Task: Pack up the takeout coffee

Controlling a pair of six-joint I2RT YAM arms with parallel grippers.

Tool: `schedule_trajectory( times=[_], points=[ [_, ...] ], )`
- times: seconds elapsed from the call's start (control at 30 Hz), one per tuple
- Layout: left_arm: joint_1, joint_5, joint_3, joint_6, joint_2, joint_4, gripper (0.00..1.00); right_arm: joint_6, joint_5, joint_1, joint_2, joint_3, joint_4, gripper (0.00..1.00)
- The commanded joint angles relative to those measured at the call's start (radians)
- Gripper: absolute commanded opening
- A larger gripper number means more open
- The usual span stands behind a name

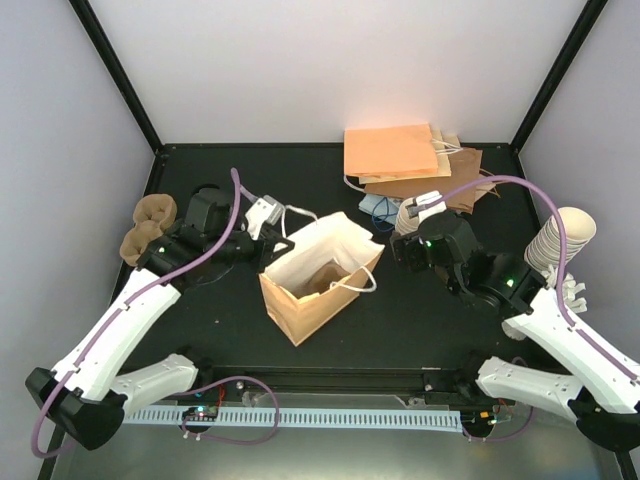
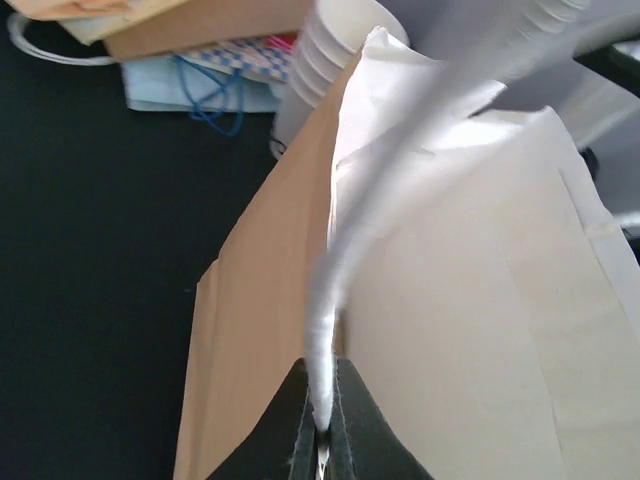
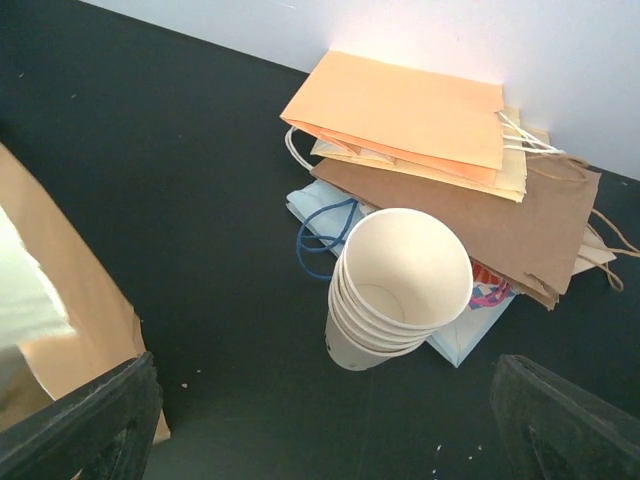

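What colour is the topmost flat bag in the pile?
The bag is orange; right wrist view.

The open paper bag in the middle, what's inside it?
From above, the paper bag shows a white lining and a brown shape low inside. What that shape is cannot be told. The bag's own walls cover the rest of its bottom.

Nothing to read here, folks: the open paper bag (image 1: 300, 305), the stacked cups (image 3: 398, 280) and the flat bags (image 3: 400, 105) all show plain faces. A colourful printed scrap (image 3: 487, 294) peeks from under them, too small to make out.
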Motion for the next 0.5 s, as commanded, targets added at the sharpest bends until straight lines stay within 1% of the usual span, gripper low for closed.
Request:
schedule_trajectory(
  times=[0.0, 0.1, 0.3, 0.47],
  points=[
    [0.002, -0.156, 0.077, -0.132, 0.021, 0.044, 0.02, 0.044, 0.010, -0.023, -0.017, -0.004, -0.006, 0.93],
    [0.011, -0.194, 0.084, -0.211, 0.052, 0.118, 0.01, 0.061, 0.009, -0.048, -0.008, -0.001, -0.016, 0.94],
    [0.030, -0.257, 0.161, -0.320, 0.164, 0.246, 0.02, 0.132, -0.031, -0.157, 0.061, 0.056, -0.088, 0.93],
    [0.083, -0.348, 0.281, -0.406, 0.274, 0.240, 0.01, 0.147, -0.033, -0.182, 0.064, 0.069, -0.094, 0.94]
  ],
)
